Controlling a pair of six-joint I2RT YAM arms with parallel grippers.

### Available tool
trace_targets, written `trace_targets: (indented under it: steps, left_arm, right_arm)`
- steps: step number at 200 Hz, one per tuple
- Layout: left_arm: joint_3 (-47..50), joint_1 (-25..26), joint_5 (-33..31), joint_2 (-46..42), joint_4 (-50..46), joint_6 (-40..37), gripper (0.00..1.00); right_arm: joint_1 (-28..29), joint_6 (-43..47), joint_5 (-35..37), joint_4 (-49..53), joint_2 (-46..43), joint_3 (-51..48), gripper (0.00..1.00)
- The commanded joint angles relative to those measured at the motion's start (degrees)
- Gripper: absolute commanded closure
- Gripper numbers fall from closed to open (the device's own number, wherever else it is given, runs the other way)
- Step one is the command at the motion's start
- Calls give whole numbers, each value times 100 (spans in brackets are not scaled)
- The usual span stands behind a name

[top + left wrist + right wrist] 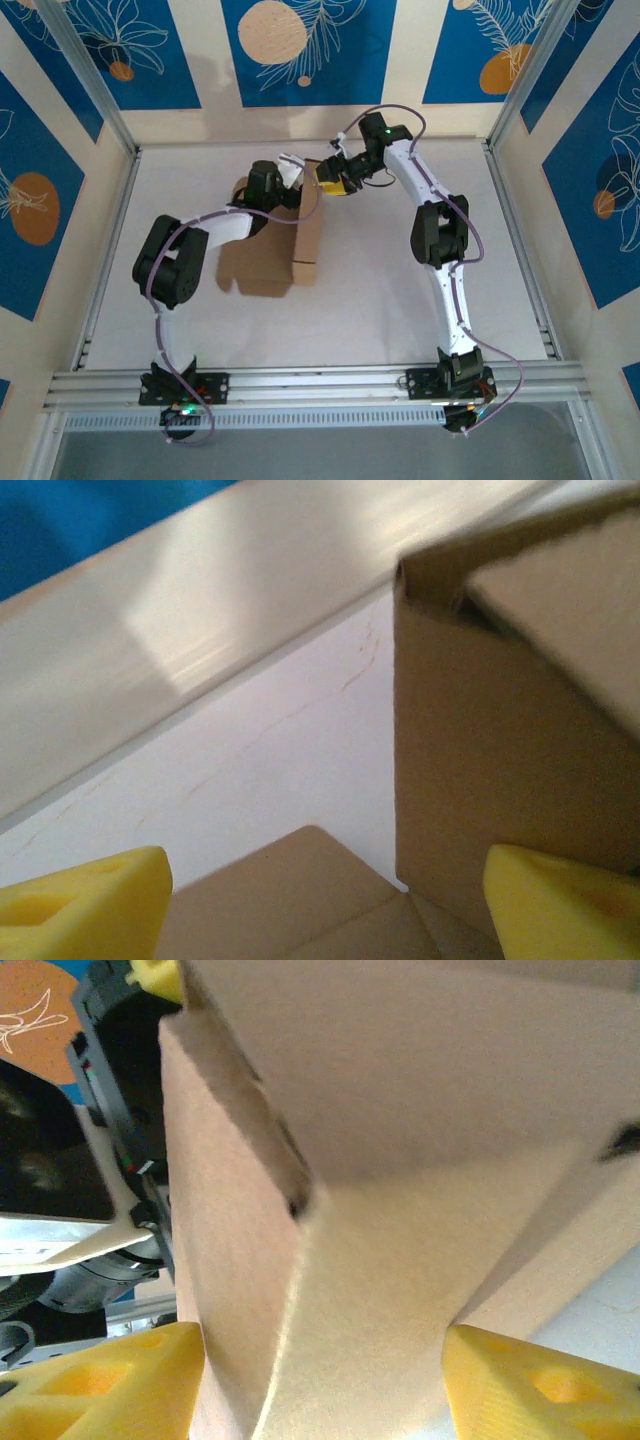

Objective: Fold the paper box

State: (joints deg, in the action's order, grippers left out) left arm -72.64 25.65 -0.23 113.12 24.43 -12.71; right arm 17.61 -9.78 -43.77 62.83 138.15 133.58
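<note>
On the white surface [400,290], the box [305,240] lies partly folded. One long wall stands upright and a flat panel is spread out to its left. Both arms reach to the far end of the box from either side.

Left of that upright wall, the left fingers [85,900] are spread wide. From the left wrist view, one yellow pad sits out over the flat panel, with bare surface just beyond it. The other pad [560,900] is hard up against the base of the standing wall, at the box's corner. Between them there is only a low rounded flap of cardboard and open space, so they clamp nothing. Whether the pad by the wall actually touches it I cannot tell.

At the far end of the box, the right fingers [335,187] sit just beside its top edge. From the right wrist view they are apart, though less widely than the left pair, and they straddle a folded corner of the box [400,1260]. One pad [100,1385] lies against one cardboard face and the other pad [545,1385] is close along the opposite face. Cardboard fills nearly the whole gap between them. Whether they are pressing on it or merely bracketing it I cannot tell.
</note>
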Motion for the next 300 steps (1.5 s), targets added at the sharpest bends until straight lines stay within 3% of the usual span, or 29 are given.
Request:
trace_targets:
  steps: [1, 43, 66, 93, 131, 195, 226, 264, 300]
  left_arm:
    - [-207, -12, 526, -16, 139, 324, 22]
    - [65, -1, 1332, -201, 286, 1102, 32]
    - [273, 8, 1575, -324, 264, 1467, 34]
    - [603, 133, 1405, -581, 235, 1728, 36]
    - [791, 485, 1051, -819, -71, 2434, 39]
    - [1263, 1294, 323, -1127, 538, 3669, 43]
    - [1318, 1697, -287, -1134, 618, 3671, 43]
    - [1391, 1736, -581, -1083, 270, 3578, 43]
    - [1703, 1720, -482, -1613, 27, 3029, 31]
  right_arm:
    - [239, -72, -155, 236, 103, 75, 34]
    - [346, -452, 619, 265, 86, 265, 36]
    - [344, -669, 869, 45, -270, -147, 37]
    - [314, -849, 1362, -283, -871, -961, 30]
    - [222, -1094, 1290, -676, -1391, -1883, 27]
    - [230, -469, 1485, 10, -1237, -1293, 29]
    - [310, -222, 1710, 218, -1113, -1278, 35]
    - [279, -50, 1848, -159, -1331, -1958, 46]
    - [274, 112, 2010, -349, -1422, -2334, 50]
